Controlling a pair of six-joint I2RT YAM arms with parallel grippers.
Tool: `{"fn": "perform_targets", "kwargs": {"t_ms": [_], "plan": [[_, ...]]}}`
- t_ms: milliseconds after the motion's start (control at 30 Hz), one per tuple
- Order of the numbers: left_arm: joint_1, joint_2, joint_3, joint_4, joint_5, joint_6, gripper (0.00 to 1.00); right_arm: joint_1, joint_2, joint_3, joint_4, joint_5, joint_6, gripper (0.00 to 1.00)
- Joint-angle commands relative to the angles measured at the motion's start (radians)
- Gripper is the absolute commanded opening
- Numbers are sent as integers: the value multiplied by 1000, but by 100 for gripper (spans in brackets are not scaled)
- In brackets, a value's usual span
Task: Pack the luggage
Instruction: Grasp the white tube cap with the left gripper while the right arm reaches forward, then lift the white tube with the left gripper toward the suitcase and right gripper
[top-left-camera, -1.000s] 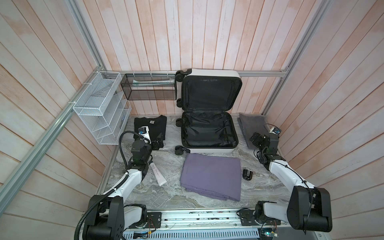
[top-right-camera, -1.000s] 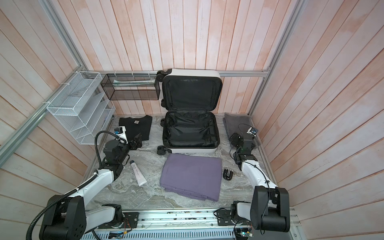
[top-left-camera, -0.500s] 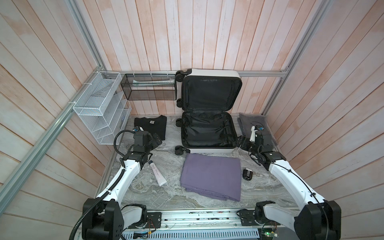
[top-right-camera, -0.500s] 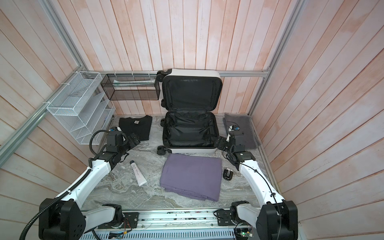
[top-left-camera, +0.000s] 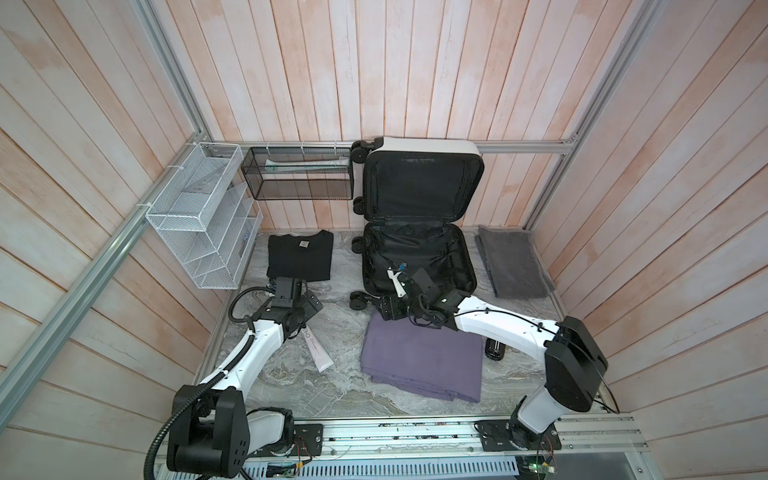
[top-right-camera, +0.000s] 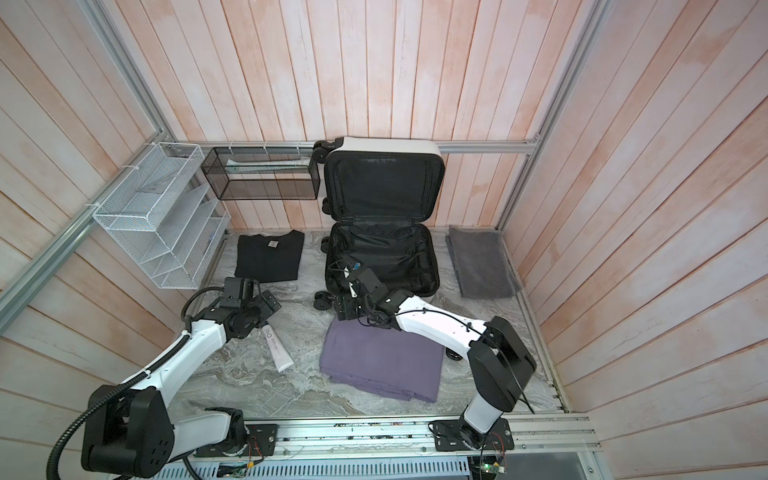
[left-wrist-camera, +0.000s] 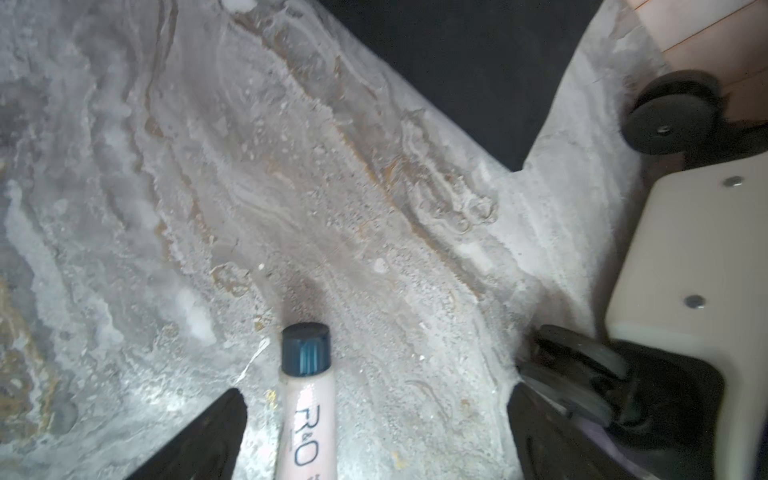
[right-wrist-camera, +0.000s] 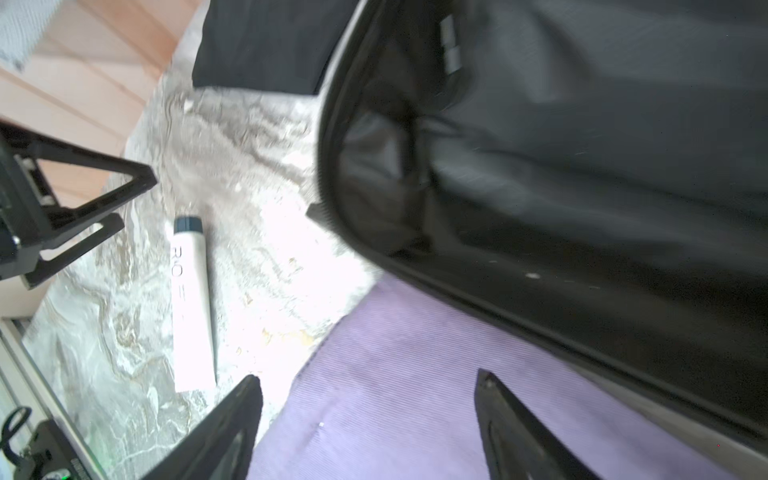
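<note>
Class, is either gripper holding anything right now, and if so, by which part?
Nothing is held: left gripper and right gripper both show open, empty jaws.

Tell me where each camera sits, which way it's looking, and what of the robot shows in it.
Top views: high over the front, looking down at the table and the open suitcase by the back wall; left arm and right arm show whole.
Left wrist: on the left arm, looking down past the open left gripper at the tube.
Right wrist: on the right arm, looking down past the open right gripper at the purple cloth.
Shared: both wrist views show the tube and suitcase.
</note>
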Motion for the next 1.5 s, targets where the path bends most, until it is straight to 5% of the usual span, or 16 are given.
{"fn": "perform_targets", "kwargs": {"t_ms": [0,567,933,1200,1467], "plan": [[7,24,-36,-26,-12,-56,100,36,52,60,-2,-11,-19,81],[6,156,-61,7,-78,-92,89,66,93,54,53,-21,-48,81],[2,240,-25,4,-103,-53,63,65,74,13,102,-31,-37,81],[-3,232,-16,4,-88,-58,31,64,69,0,109,-43,-58,81],[-5,145,13,-18,-35,-73,25,64,78,15,117,-96,-90,81]]}}
